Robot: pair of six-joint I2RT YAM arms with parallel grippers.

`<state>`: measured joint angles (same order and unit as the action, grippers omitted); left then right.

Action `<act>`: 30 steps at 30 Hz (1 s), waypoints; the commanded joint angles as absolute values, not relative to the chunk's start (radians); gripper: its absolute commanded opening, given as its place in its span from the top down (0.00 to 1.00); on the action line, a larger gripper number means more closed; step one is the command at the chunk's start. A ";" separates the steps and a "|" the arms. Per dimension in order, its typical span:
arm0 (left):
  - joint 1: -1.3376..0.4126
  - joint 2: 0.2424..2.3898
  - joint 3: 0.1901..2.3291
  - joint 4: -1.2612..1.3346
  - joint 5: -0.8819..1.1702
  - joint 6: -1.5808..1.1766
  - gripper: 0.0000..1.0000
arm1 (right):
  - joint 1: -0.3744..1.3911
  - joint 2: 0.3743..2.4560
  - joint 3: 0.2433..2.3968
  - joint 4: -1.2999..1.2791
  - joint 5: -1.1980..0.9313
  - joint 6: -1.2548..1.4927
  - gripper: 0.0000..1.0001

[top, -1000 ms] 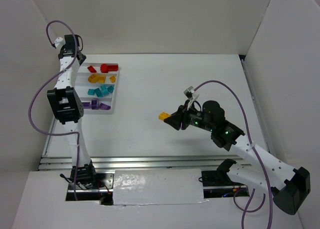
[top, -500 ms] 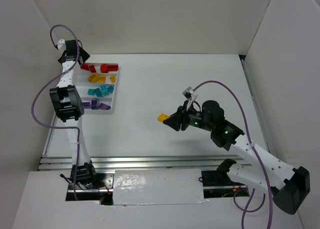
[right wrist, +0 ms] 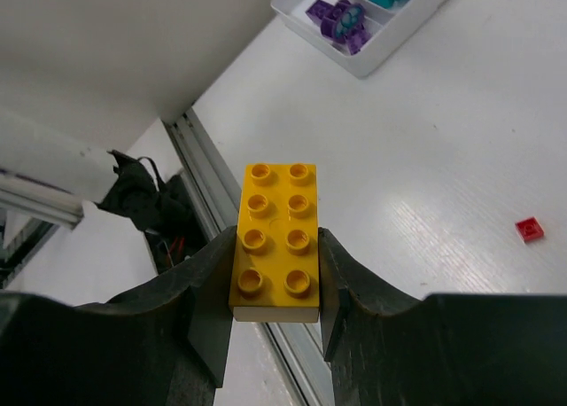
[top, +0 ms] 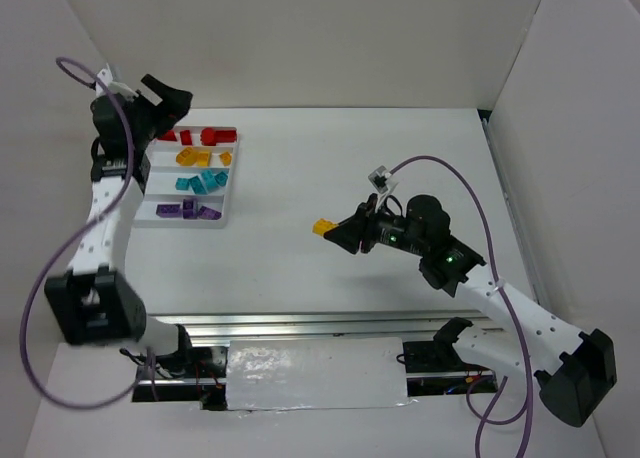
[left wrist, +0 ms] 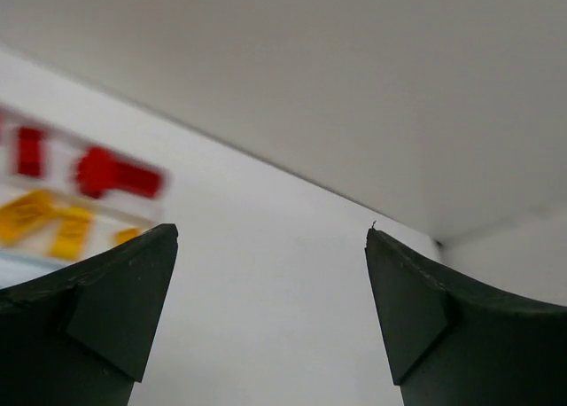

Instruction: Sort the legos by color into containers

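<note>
The white tray (top: 227, 183) at the far left holds the legos in four containers: red (top: 208, 135), yellow (top: 195, 158), teal (top: 203, 181) and purple (top: 188, 211). My left gripper (top: 168, 100) hangs open and empty above the tray's far left corner. In the left wrist view its fingers (left wrist: 120, 300) stand wide apart, with blurred red legos (left wrist: 115, 174) and yellow legos (left wrist: 44, 224) below. My right gripper (top: 336, 234) is at mid-table, shut on a yellow brick (top: 322, 226). The right wrist view shows this eight-stud yellow brick (right wrist: 275, 233) clamped by its long sides in that gripper (right wrist: 275, 246).
A tiny red piece (right wrist: 529, 230) lies loose on the white table at the right of the right wrist view. The tray's near corner (right wrist: 368, 65) with purple legos (right wrist: 337, 18) sits ahead of it. A metal rail (top: 300, 323) runs along the table's near edge. White walls enclose the table.
My left gripper opened over the red compartment, leaving a red brick there, then rose and turned. My right gripper carried the yellow brick slightly left and up.
</note>
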<state>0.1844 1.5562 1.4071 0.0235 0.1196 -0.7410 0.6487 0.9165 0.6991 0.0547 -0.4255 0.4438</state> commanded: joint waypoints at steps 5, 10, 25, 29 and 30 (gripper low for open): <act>-0.285 1.089 1.060 0.294 0.698 -0.634 0.01 | 0.589 0.832 0.709 0.121 -0.618 0.528 1.00; -0.439 0.902 0.962 0.258 0.807 -0.609 0.01 | 0.581 0.712 0.706 0.144 -0.944 0.499 1.00; -0.870 0.894 0.908 0.262 0.669 -0.614 0.01 | 0.592 0.571 0.724 0.080 -0.990 0.546 1.00; -0.894 0.946 0.937 0.218 0.591 -0.597 0.02 | 0.594 0.577 0.721 0.092 -0.989 0.546 1.00; -0.896 0.971 0.946 0.212 0.585 -0.600 0.03 | 0.594 0.578 0.719 0.098 -0.989 0.548 1.00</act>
